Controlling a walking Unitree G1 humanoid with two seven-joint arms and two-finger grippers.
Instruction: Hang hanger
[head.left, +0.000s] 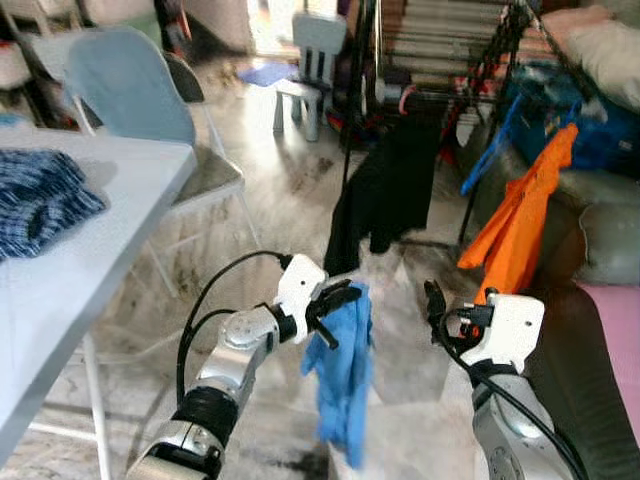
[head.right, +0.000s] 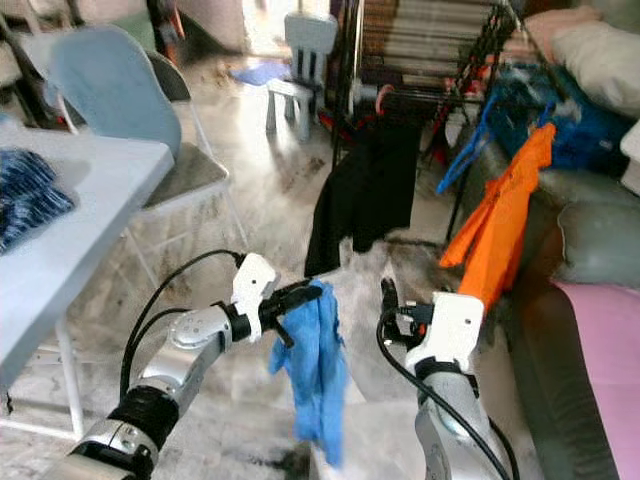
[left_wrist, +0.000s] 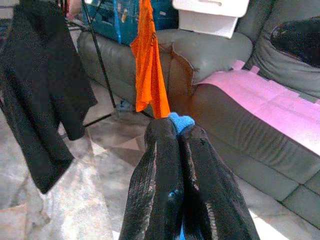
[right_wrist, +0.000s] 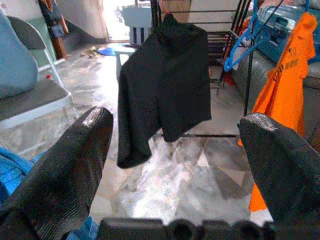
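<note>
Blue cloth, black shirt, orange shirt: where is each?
Blue cloth (head.left: 343, 385), left eye view, middle of the hanging fabric.
Black shirt (right_wrist: 162, 95), right wrist view, its chest.
Orange shirt (head.left: 520, 220), left eye view, its middle.

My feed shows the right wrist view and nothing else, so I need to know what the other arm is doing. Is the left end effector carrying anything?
Observer: Yes. The left end effector is shut on a bright blue cloth garment that hangs down from it.
Operator: Is my right end effector touching that garment?
Observer: No. The right end effector is open and stands apart, to the garment's right.
Operator: What lies to the right of the orange shirt?
Observer: A grey sofa with a pink mat on its seat stands just past the orange shirt.
</note>
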